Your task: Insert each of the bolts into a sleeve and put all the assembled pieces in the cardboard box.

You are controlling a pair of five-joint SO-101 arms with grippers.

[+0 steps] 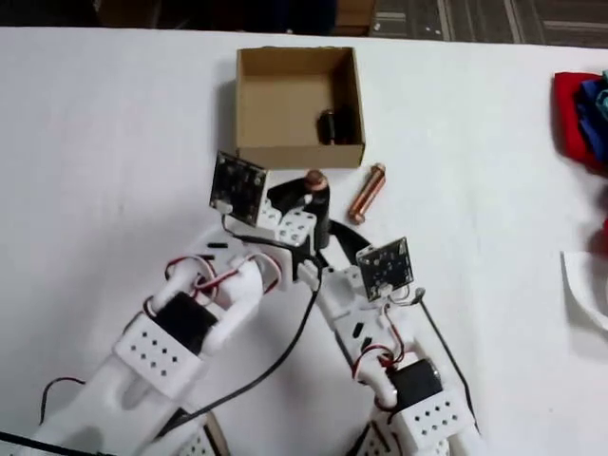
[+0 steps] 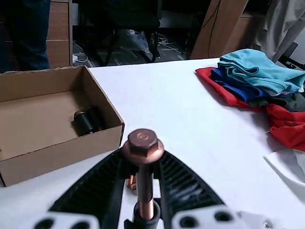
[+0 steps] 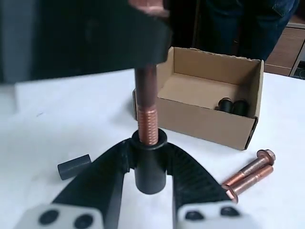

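Caught mid-insertion. Gripped bolt [image 2: 143, 145] in left gripper [image 2: 143, 160], jaws shut on shank just under hex head, threaded end pointing down. Clamped sleeve [image 3: 150, 167] upright in right gripper [image 3: 150, 155], jaws closed on its sides. Had thread tip just inside sleeve mouth w/ most of shank above it, so prob. early in the push. Needed next, by my read: straight press down along sleeve axis, no tilt, till head seats on rim; then release by one gripper & carry over to cardboard box [image 1: 299, 152]. Met nose-to-nose just in front of box's near wall: left gripper higher, round bolt's head end; right gripper lower, round sleeve. Counted approx. two dark assembled pieces [image 3: 232, 106] inside box. Saw two loose bolts [image 3: 248, 172] side by side & one spare sleeve [image 3: 74, 167] lying on counter [image 1: 114, 142] nearby, so job roughly half done.
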